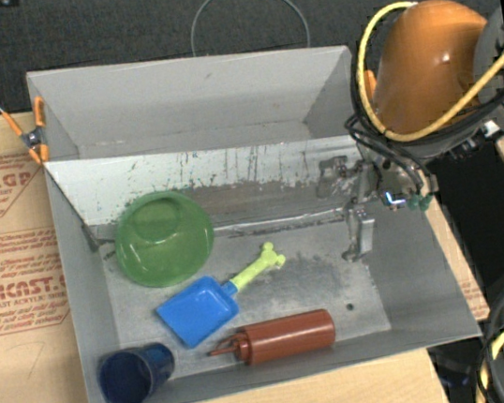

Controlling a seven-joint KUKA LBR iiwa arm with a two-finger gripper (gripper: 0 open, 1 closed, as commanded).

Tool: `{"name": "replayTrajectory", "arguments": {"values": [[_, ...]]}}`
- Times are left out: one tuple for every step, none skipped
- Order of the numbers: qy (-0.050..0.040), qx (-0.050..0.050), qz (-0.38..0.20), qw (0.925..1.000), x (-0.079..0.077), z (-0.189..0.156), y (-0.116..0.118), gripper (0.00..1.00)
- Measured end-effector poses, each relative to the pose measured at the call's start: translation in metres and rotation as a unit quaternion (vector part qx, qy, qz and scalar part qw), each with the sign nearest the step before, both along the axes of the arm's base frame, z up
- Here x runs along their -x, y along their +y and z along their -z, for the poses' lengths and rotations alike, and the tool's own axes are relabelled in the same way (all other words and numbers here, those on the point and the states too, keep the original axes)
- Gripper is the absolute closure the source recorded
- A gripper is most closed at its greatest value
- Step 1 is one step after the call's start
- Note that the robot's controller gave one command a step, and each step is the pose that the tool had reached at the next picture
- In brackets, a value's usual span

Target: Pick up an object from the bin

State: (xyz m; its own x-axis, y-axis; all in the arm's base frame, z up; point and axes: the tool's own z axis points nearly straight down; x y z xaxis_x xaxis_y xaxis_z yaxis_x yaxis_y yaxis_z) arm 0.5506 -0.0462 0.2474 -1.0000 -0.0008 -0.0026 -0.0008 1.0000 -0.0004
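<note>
No object sits in the gripper (356,248) yet; it hangs low over bare floor in the right part of the grey metal bin (189,101), and you cannot tell from this angle whether it is open or closed; nothing lies directly under it; the nearest candidates are the blue plastic scoop with a yellow-green handle (203,310), whose handle tip points toward the gripper from the left, and the red-brown squeeze bottle with a pointed nozzle (281,337), lying on its side near the front wall; further left you have the round green plastic bowl (163,238), and in the front-left corner the dark blue plastic cup (132,374); the likeliest failure from here, in my judgement, is a close on nothing, since the gripper is apart from every object; if you move left for the scoop, the thin handle may slip or pivot out; the bottle is round and may roll toward the wall; watch the right wall too, as the arm's orange cover (424,59) looms close above it
</note>
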Motion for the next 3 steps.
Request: {"name": "replayTrajectory", "arguments": {"values": [[0.0000,0.000,0.000,1.0000,0.000,0.000,0.000,0.00],[-0.0020,-0.001,0.015,0.9999,0.043,0.084,0.058,0.00],[-0.0002,0.000,-0.134,0.9910,0.031,0.109,0.082,0.00]]}}
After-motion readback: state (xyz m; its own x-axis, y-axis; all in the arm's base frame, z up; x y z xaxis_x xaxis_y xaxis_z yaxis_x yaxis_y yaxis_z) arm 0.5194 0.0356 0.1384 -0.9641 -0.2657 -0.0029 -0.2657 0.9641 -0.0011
